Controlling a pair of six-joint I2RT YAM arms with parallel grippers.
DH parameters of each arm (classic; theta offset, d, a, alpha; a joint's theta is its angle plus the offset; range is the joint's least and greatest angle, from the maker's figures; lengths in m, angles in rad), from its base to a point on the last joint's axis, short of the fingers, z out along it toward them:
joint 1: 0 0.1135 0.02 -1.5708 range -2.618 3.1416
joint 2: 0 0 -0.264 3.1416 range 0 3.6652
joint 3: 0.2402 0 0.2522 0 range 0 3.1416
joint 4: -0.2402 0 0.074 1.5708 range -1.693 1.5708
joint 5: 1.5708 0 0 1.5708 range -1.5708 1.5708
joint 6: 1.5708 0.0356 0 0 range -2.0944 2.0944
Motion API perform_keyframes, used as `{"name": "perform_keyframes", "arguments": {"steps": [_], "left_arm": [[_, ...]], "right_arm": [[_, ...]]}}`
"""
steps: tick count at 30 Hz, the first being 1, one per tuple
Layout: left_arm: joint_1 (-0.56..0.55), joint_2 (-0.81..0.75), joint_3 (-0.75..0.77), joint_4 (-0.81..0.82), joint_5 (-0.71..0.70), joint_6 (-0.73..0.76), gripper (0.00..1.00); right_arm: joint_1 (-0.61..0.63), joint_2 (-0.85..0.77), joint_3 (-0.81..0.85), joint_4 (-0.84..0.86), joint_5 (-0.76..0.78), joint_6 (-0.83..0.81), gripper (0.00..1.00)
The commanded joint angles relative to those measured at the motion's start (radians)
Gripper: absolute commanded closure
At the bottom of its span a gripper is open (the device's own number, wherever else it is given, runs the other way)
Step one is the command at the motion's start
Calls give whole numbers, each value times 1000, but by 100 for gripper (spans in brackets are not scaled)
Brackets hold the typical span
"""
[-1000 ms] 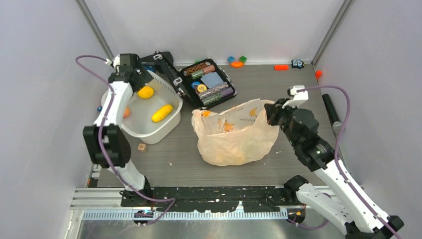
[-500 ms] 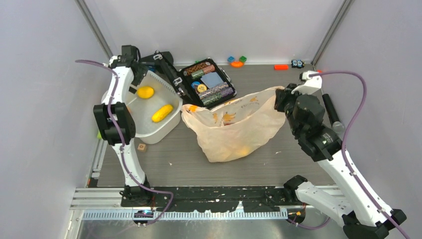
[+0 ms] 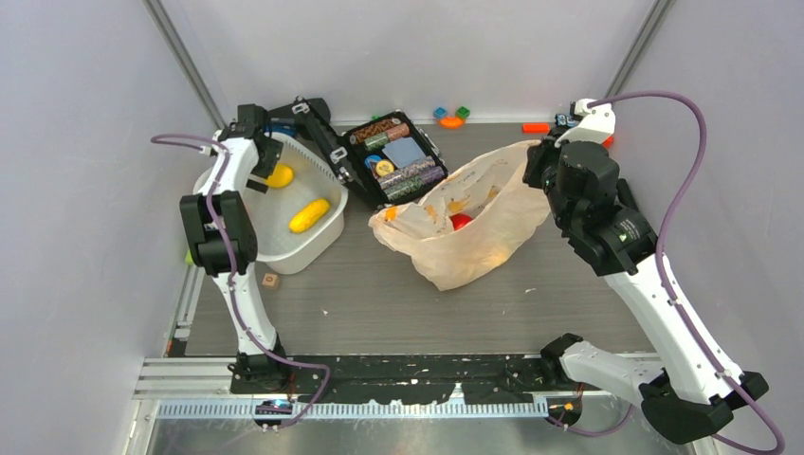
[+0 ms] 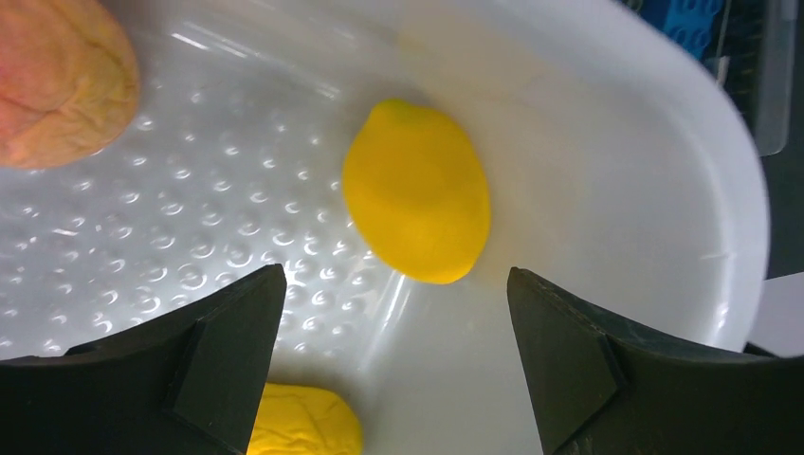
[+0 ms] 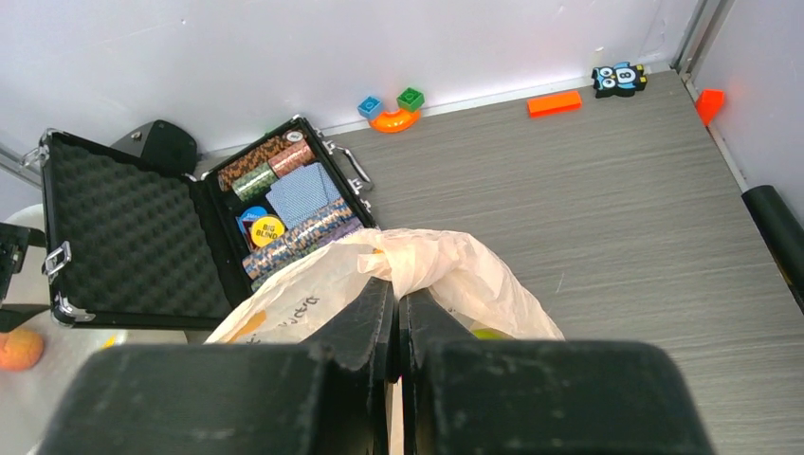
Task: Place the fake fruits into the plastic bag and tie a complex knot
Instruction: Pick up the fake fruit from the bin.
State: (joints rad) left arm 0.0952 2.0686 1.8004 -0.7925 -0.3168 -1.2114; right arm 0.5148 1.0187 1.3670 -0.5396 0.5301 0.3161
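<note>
The left gripper (image 4: pixel 393 284) stands wide open and empty over the white tub (image 4: pixel 616 171). Its dark fingers (image 4: pixel 218 351) sit either side of a glossy, lemon-shaped fruit (image 4: pixel 417 194) on the dimpled floor, not touching it. A second yellow fruit (image 4: pixel 303 422) and a peach-coloured fruit (image 4: pixel 57 81) lie in the same tub. The right gripper (image 5: pixel 398 289) is pinched tight on a bunched edge of the plastic bag (image 5: pixel 455 270). The bag is thin, crinkled and pale peach, lifted at the table's (image 3: pixel 379 303) right side. A red fruit (image 3: pixel 461 222) shows inside it. An open chip case (image 3: pixel 398 159) lies between tub and bag.
</note>
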Motion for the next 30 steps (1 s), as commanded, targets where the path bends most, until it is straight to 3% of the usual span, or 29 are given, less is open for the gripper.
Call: {"name": "perform_keyframes", "arguments": {"steps": [1, 22, 24, 26, 30], "left_arm": [[20, 29, 0, 111, -21, -47, 10], [33, 143, 21, 102, 28, -156, 10], [34, 149, 23, 108, 30, -158, 18], [33, 146, 20, 114, 24, -158, 36], [33, 115, -19, 140, 12, -145, 59]], "right_arm": [[-4, 0, 49, -10, 13, 4, 95], [-5, 11, 55, -73, 28, 68, 95], [-5, 8, 54, -78, 30, 69, 95], [-5, 8, 57, -84, 32, 68, 95], [-6, 15, 65, -88, 31, 64, 95]]}}
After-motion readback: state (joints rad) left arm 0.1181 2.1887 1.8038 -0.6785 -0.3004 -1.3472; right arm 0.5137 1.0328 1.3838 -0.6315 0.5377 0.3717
